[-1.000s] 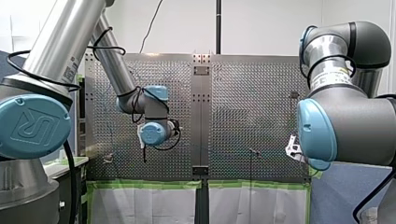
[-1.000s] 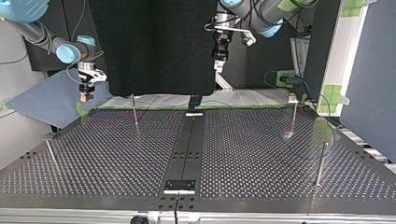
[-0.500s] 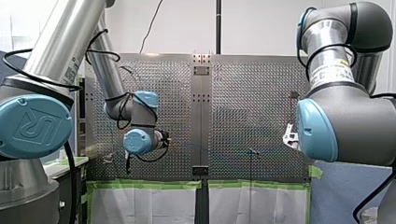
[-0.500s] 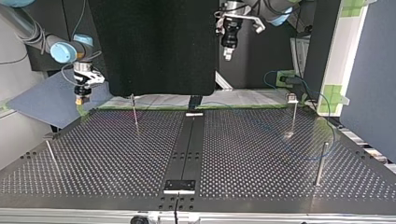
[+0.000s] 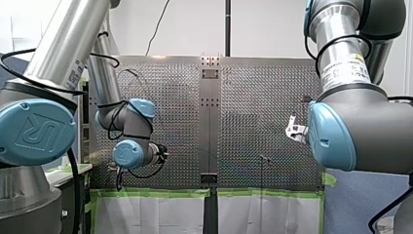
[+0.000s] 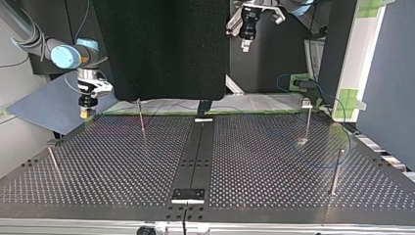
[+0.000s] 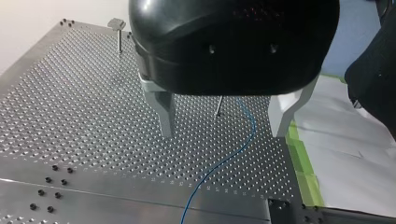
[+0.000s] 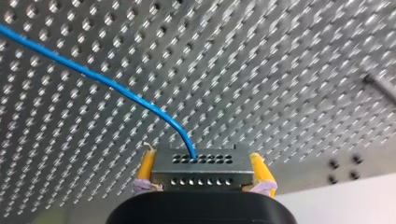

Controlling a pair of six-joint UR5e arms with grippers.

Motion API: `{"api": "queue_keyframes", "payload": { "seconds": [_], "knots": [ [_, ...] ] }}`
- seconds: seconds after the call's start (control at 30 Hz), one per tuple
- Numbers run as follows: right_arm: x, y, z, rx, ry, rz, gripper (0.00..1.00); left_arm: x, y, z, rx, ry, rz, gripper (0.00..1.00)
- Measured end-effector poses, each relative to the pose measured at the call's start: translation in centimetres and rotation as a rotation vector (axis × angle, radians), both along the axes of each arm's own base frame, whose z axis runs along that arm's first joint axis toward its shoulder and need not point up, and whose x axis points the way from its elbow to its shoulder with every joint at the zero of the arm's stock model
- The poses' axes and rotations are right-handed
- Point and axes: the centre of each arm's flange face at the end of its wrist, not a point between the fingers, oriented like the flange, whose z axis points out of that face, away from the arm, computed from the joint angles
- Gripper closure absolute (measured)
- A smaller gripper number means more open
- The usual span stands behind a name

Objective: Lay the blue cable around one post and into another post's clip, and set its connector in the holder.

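In the right wrist view my right gripper (image 8: 201, 158) is shut on a grey connector (image 8: 203, 170), squeezed between its yellow pads (image 8: 145, 164). The blue cable (image 8: 107, 81) leaves the connector's top and arcs away over the perforated table. At the top view's left, my right gripper (image 6: 88, 111) hangs just off the table's far corner. My left gripper (image 7: 223, 133) stands open above the table, with nothing between its metal fingers. The blue cable (image 7: 224, 161) runs on the plate beneath it, past a thin post (image 7: 218, 106). In the top view my left gripper (image 6: 245, 45) is high at the back.
Thin posts stand on the table (image 6: 122, 161): one at back left (image 6: 141, 117), a clip-topped one at back right (image 6: 307, 120), one at front right (image 6: 336, 171), one at front left (image 6: 53, 159). A small bracket (image 6: 188, 195) sits on the centre strip. Green tape (image 5: 156, 192) edges the table.
My left arm has swung toward the front view's left and lower, rising rightward in the top view. My right gripper, still holding the connector, has risen.
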Motion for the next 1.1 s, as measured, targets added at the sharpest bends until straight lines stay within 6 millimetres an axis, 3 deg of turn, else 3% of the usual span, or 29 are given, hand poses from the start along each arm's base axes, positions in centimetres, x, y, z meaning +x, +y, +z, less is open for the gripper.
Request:
{"api": "queue_keyframes", "payload": {
  "seconds": [0.4,0.83,1.1],
  "knots": [
    [2.6,0.9,5.6,-0.084,0.022,0.031,1.0,3.3,-2.7,1.9,-0.065,-0.112,-0.055,0.0],
    [4.0,2.0,8.4,-0.097,0.028,0.019,1.0,3.6,-2.5,1.8,-0.045,-0.093,-0.046,0.0],
    [3.5,2.8,11.1,-0.103,0.008,-0.023,1.0,3.7,-2.4,1.7,-0.039,-0.089,-0.045,0.0]
  ]
}}
